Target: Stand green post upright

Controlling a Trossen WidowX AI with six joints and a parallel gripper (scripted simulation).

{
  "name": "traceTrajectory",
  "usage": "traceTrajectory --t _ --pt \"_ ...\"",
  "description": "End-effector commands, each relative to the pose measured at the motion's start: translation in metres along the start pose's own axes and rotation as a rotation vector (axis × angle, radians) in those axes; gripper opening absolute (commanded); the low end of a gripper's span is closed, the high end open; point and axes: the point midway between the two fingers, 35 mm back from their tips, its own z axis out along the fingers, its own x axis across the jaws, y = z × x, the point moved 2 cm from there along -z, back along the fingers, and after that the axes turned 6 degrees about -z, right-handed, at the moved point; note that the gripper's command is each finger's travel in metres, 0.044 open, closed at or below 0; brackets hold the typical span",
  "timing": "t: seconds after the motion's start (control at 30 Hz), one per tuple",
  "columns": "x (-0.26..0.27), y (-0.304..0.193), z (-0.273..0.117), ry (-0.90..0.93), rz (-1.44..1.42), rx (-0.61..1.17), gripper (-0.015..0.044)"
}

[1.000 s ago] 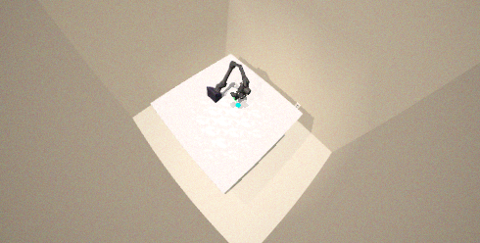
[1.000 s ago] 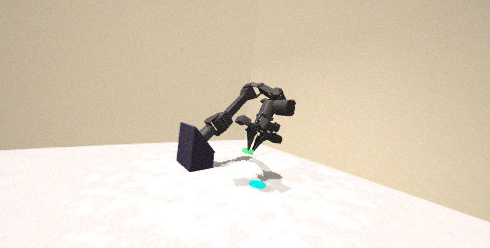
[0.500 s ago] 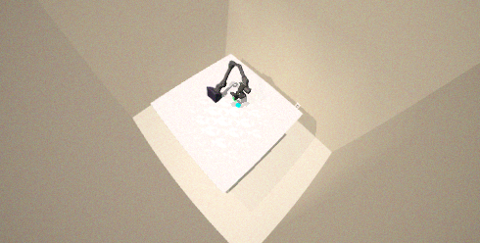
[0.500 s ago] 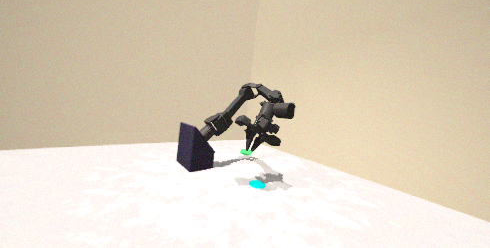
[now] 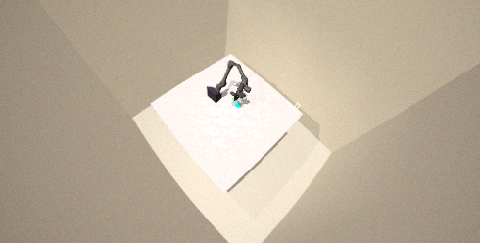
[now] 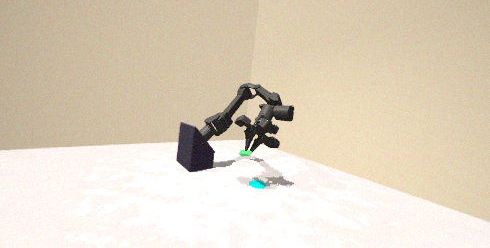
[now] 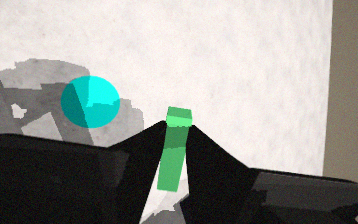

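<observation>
The green post point(image 6: 245, 153) point(image 7: 173, 165) is held between the fingertips of my gripper point(image 6: 248, 151) point(image 7: 177, 128), which is shut on it. In the exterior view the post looks close to level and hangs above the table. In the top view only a speck of the green post point(image 5: 234, 99) shows under the gripper. The cyan circle point(image 5: 238, 105) point(image 6: 257, 184) point(image 7: 90, 102) lies flat on the table with nothing on it. In the wrist view it is up and left of the post, partly in the arm's shadow. The post is off to one side of the circle.
The dark wedge-shaped arm base point(image 5: 214, 94) point(image 6: 192, 148) stands on the white table point(image 5: 220, 149) point(image 6: 150, 212). The arm's shadow falls around the circle. A table edge shows at the right of the wrist view. A small pale object point(image 5: 297, 105) sits at the table's right edge.
</observation>
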Motion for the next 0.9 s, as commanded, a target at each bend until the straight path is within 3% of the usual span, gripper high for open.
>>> traceTrajectory --t 0.0,0.87 --pt "-0.0015 -0.0019 0.0016 -0.021 0.005 -0.022 0.0023" --pt "-0.0004 -0.0037 0.0043 -0.100 0.017 -0.169 0.0023"
